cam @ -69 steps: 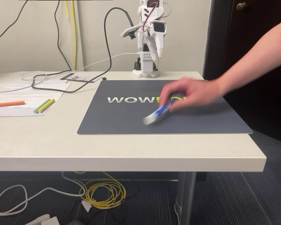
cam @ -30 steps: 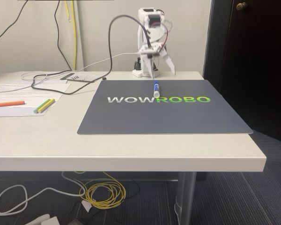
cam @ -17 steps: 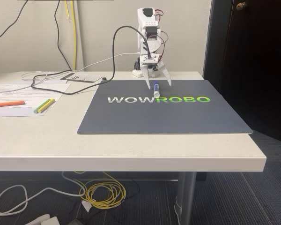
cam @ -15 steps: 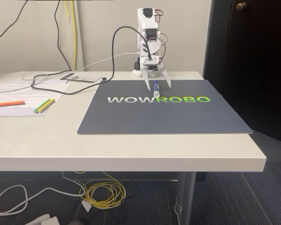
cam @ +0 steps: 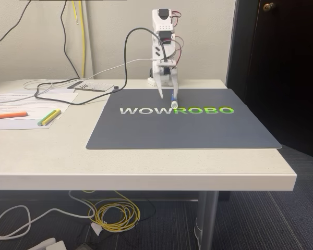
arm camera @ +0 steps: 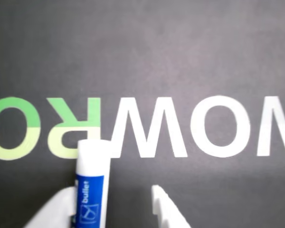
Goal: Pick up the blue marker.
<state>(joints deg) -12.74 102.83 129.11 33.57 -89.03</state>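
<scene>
An office: desk [cam: 146, 166], papers [cam: 26, 99], carpet floor [cam: 261, 219], trailing cables [cam: 115, 216].

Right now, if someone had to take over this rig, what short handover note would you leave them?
Gripper: down at the dark mat, fingers on either side of the blue marker. In the wrist view one finger sits against the marker; the other stands apart from it, so it is not clamped.
Marker: lying on the mat by the WOWROBO lettering, white end toward the letters.
Done: approach and straddle.
Left: close on the barrel, lift it.
Orange highlighter and yellow and green pens lie on papers at the left of the fixed view; leave them.
</scene>
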